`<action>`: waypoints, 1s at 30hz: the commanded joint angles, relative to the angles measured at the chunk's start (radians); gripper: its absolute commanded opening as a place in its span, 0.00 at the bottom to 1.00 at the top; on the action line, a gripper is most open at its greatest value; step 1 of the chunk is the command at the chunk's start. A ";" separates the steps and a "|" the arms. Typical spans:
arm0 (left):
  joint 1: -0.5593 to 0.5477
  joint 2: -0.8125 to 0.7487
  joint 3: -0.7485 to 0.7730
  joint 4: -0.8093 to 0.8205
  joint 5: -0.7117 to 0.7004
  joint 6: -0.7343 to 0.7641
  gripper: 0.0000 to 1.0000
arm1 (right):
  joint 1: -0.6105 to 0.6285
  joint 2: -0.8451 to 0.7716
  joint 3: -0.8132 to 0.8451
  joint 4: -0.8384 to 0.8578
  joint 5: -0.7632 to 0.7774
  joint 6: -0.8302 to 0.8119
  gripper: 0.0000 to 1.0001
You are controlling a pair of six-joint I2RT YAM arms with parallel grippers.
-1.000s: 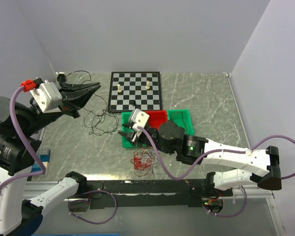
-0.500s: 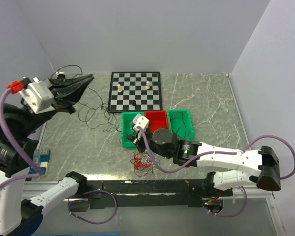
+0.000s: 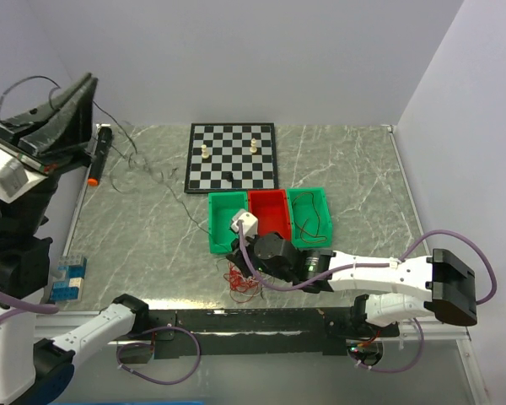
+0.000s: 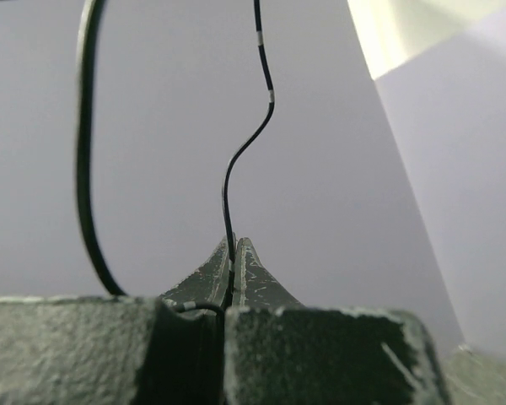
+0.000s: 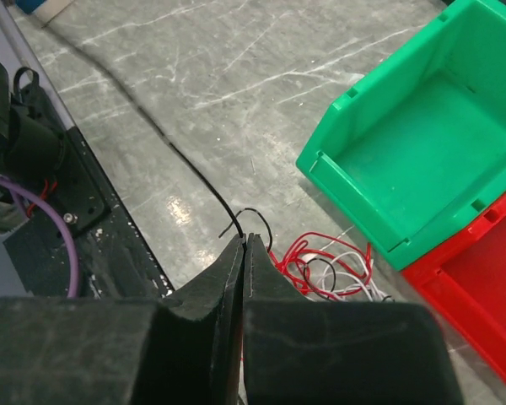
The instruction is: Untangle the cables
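Top view: left fingers (image 3: pixel 84 87) are high at the far left, well above the counter (image 3: pixel 363 169), pressed together on the black cable (image 3: pixel 133 159). The cable loops above them, then drops and runs across the counter to the right fingers (image 3: pixel 234 251). Those sit low, at the near side of the left green bin (image 3: pixel 223 221). The red-white tangle (image 3: pixel 243 278) lies on the counter just in front of the right fingers, close to the near edge. The red bin (image 3: pixel 268 205) is in the middle, and the right green bin (image 3: pixel 310 215) has a black wire in it. The chessboard (image 3: pixel 232 156) with a few pieces is behind the bins. A marker (image 3: pixel 96 156) lies at the left edge. Left wrist: fingers (image 4: pixel 234 249) together, black cable (image 4: pixel 228 190) clamped in the seam and rising against the wall, with a second strand curving at left. Right wrist: fingers (image 5: pixel 240 249) together, with the black cable (image 5: pixel 251 215) seemingly pinched at the tips in a small loop. The rest of it runs away up-left over the counter. The tangle (image 5: pixel 329 270) is just right of the tips. The green bin (image 5: pixel 422 160) is beyond it, with the red bin (image 5: pixel 481 261) beside that.
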 commanded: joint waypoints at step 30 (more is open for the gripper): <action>0.001 0.189 0.243 0.487 -0.351 0.368 0.01 | -0.009 -0.175 -0.041 -0.021 0.001 0.124 0.00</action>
